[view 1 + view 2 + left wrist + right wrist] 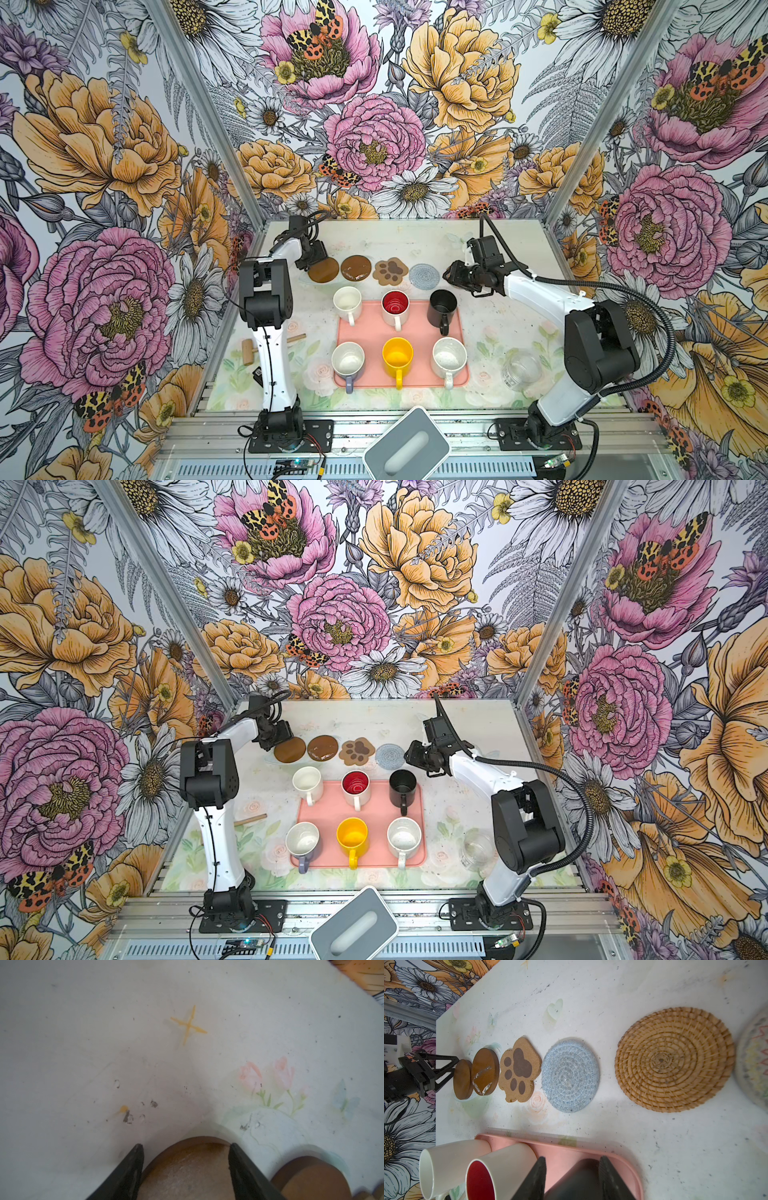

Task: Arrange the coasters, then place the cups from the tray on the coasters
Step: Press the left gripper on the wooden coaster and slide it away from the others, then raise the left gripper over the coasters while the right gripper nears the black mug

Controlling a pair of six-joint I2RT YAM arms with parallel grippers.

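- Cups come nearest: the lavender cup [348,360], the yellow cup [397,356] and the speckled white cup [449,357] stand upright in a row on the pink tray [374,332]. Their handles point toward the arm bases.
- Level with that row but off the tray, a glass jar [521,370] sits by the right arm and a wooden mallet [248,351] by the left. We judge a low elbow could clip either.
- Further back on the tray stand the plain white cup [348,302], the red-lined cup [395,306] and the black cup [443,309]. No cup is on a coaster yet.
- We expect these mugs to be stiff, fairly heavy, glaze-slick and breakable. We would pinch the wall at the rim opposite the handle, one finger inside.
- Just beyond the black cup hovers the right gripper [572,1159], jaws partly apart and empty.
- Past the tray the coasters lie in a row: the tan woven round [675,1059] and the pale woven round [753,1057], which the right arm hides in both top views. Then come the grey-blue round [424,276], the paw-print coaster [390,271] and the brown disc [356,268].
- We expect the woven rounds to be soft and light. All lie thin and flat, so only the edge offers a hold.
- At the row's far left, the left gripper [185,1144] appears clamped across the end brown disc [326,272], holding it tilted just beside its twin. We judge that disc hard and slippery.
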